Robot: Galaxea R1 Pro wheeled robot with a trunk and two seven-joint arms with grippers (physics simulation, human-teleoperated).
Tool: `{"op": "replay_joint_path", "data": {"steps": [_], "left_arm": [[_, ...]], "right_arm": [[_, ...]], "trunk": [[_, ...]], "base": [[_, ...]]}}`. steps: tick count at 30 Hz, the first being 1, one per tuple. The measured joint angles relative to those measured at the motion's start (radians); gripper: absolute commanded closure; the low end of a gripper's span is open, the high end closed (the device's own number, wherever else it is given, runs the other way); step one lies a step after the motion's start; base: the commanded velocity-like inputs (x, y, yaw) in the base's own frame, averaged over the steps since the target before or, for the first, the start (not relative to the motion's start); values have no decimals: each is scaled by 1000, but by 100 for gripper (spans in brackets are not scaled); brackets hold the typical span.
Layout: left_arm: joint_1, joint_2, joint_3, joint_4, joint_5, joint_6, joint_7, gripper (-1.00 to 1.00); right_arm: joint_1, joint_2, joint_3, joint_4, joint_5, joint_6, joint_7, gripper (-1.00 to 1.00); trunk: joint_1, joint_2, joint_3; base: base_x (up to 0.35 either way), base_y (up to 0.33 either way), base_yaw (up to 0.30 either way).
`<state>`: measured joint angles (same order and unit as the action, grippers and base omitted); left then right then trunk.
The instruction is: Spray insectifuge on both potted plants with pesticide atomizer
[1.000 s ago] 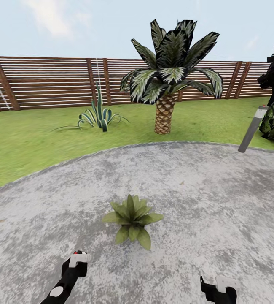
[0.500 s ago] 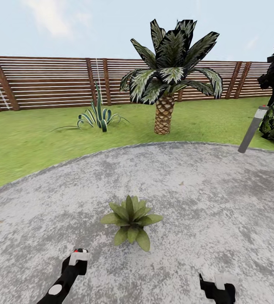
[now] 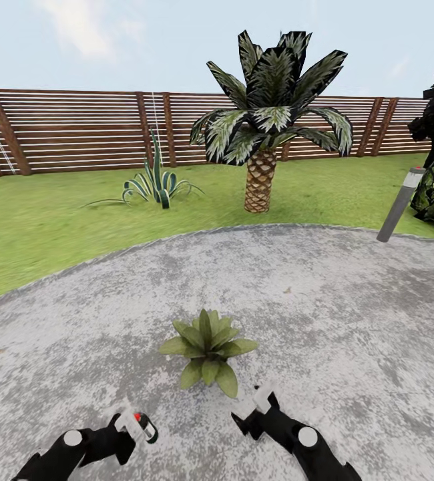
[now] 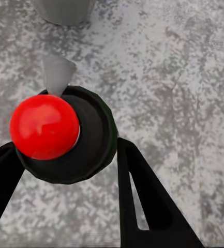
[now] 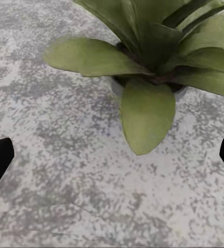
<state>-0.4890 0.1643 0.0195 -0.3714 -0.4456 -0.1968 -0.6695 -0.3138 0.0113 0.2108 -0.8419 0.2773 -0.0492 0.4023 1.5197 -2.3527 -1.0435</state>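
Head view shows both arms now swung in toward the potted plant [image 3: 209, 349] on the patio [image 3: 350, 334], closer than a second ago. Just short of the plant, the left gripper [image 3: 131, 427] clasps the pesticide atomizer [image 3: 145, 426], fingers tight against its dark body under the red cap [image 4: 44, 126]. Right gripper [image 3: 256, 413], beside the plant's leaves, hangs spread wide and empty. Spraying looks about to start.

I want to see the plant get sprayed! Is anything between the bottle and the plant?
No, only bare grey patio lies between the pesticide atomizer and the potted plant, in the head view.
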Motion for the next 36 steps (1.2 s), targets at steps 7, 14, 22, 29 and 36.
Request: {"op": "replay_joint_path", "data": {"steps": [7, 14, 22, 29, 36], "left_arm": [[-70, -12, 1, 0, -177, 15, -151, 100], [-83, -34, 0, -26, -257, 22, -220, 100], [-84, -113, 1, -106, -413, 126, -258, 100], [-84, -126, -26, -114, -422, 130, -295, 100], [-84, -161, -51, -115, -423, 129, -304, 100]], "right_arm": [[-102, 24, 65, 0, 82, 71, 178, -100], [-117, 25, 91, 2, 126, 107, 193, -100], [-118, 74, 144, -2, 214, 204, 258, 100], [-118, 93, 171, -8, 246, 227, 312, 100], [-155, 96, 192, -8, 247, 271, 333, 100]], "trunk": [[0, 0, 0], [0, 0, 0], [0, 0, 0], [0, 0, 0], [0, 0, 0]], "base": [[0, 0, 0], [0, 0, 0], [0, 0, 0], [0, 0, 0], [0, 0, 0]]}}
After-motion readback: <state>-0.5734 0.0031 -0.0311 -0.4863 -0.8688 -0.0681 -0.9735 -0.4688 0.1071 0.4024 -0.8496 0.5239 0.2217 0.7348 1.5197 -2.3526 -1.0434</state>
